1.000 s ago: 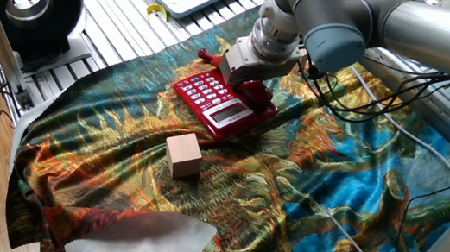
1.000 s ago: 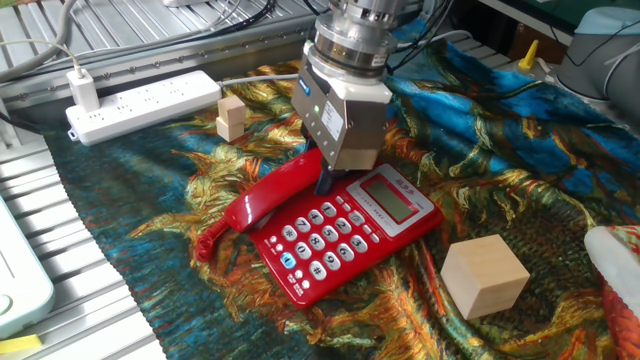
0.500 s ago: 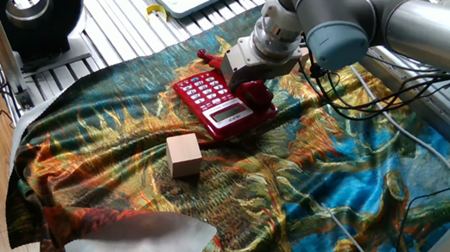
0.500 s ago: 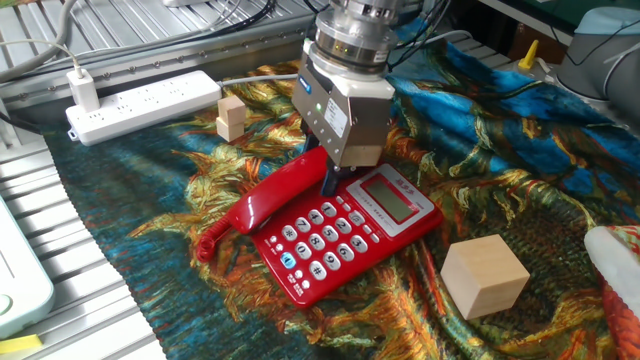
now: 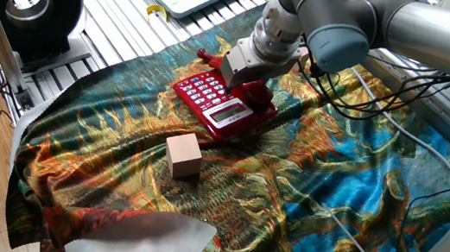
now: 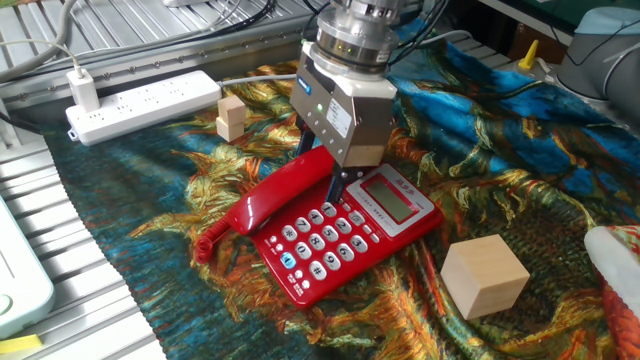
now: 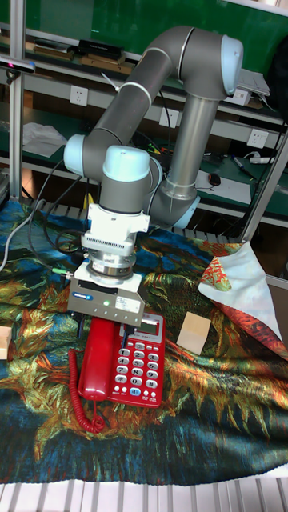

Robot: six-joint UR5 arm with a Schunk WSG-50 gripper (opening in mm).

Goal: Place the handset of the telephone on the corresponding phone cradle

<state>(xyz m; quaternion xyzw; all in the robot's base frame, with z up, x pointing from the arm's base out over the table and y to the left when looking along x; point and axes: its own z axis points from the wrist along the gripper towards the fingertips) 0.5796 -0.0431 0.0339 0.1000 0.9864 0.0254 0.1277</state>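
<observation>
Pincer [image 6: 322, 172] body hides the handset's [image 6: 285, 190] far end.

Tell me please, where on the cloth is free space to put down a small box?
Free: the cloth beyond the wooden cube, away from the telephone. Crowded: around the telephone, where the gripper stands over the handset.
</observation>
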